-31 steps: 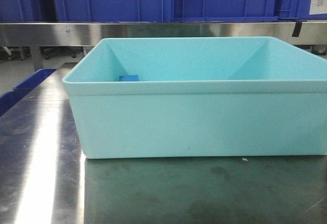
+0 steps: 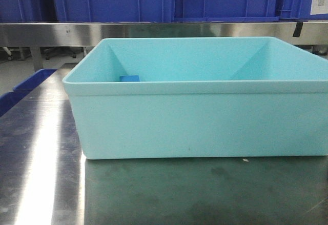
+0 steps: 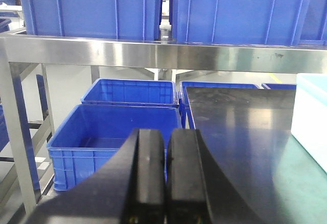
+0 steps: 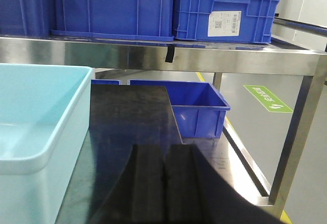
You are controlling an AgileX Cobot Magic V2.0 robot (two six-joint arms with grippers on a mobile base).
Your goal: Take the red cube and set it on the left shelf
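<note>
We see no red cube; only blue block [image 2: 129,78] shows inside teal tub [image 2: 195,122]. Left gripper [image 3: 165,183], right gripper [image 4: 163,183]: fingers together, empty. We should part fingers and search behind tub wall first. Left shelf [image 3: 102,53] stands beyond.

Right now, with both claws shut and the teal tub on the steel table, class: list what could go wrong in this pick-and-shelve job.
1. Wrong pick: no red cube shows; only a blue block peeks over the near wall of the teal tub and might be grabbed.
2. Collision: the tub's walls stand tall; the left claw or right claw could strike the rim reaching in.
3. Placement: blue crates crowd the left shelf, leaving little free room.
</note>
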